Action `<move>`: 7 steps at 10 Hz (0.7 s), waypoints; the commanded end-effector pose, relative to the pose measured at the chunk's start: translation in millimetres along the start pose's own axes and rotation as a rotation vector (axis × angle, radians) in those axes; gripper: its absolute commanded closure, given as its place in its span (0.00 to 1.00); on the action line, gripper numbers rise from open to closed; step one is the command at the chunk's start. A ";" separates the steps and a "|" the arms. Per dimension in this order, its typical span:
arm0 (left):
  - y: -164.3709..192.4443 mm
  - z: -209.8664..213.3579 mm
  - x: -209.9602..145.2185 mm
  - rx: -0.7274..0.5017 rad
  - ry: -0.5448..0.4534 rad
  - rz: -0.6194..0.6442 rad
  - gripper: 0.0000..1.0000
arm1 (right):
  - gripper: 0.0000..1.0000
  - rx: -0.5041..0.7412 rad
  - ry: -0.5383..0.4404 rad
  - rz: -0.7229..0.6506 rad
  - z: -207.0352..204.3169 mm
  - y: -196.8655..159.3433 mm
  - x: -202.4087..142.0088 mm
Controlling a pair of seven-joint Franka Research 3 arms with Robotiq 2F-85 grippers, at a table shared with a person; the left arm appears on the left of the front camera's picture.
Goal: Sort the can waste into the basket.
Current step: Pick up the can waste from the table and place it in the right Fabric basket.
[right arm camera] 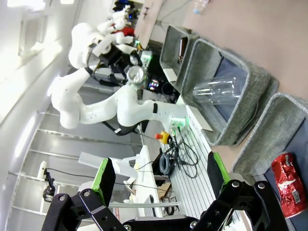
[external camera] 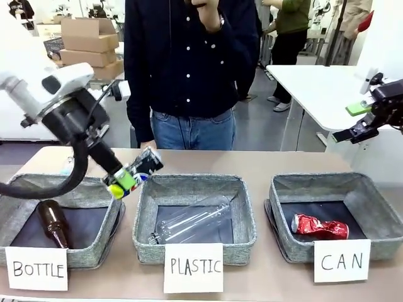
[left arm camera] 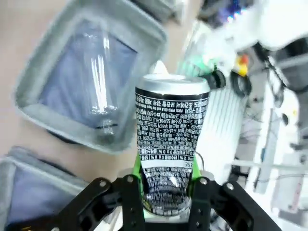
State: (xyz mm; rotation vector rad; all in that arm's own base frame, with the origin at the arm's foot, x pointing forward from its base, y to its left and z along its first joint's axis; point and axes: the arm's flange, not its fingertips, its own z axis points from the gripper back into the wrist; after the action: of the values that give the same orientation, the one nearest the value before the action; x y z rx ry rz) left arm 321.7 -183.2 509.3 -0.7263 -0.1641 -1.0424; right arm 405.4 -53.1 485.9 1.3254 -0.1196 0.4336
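Black-and-silver can [left arm camera: 171, 144], clamped near its end in the left fingers [left arm camera: 129, 207], could slip into the centre-frame PLASTIC basket [external camera: 195, 182]; right fingers [right arm camera: 103, 175] apart.

Red can [external camera: 320, 226], black-and-silver can [left arm camera: 169, 144], grey basket [external camera: 334, 180]

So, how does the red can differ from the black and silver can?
The red can is crumpled and lies on its side in the CAN basket; the black and silver can is held in the air by the left pincer, in no basket. Both are small metal drink cans.
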 end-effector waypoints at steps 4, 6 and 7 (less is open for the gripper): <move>-19.2 -68.3 82.9 0.198 0.085 -0.197 0.61 | 0.00 -0.149 -0.098 0.035 47.4 41.4 -9.2; -73.2 -133.1 111.8 0.653 0.008 -0.517 0.61 | 0.00 -0.037 -0.314 0.009 120.4 37.9 -49.4; -88.6 -156.3 114.5 0.629 0.036 -0.638 0.61 | 0.00 -0.041 -0.411 -0.049 145.1 29.7 -68.5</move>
State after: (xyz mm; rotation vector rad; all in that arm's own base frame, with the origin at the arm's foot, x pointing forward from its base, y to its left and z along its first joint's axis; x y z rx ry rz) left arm 262.1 -385.4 506.6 -0.2730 -0.5210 -1.4505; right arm 353.2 -184.0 533.2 1.2813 -0.3859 0.2099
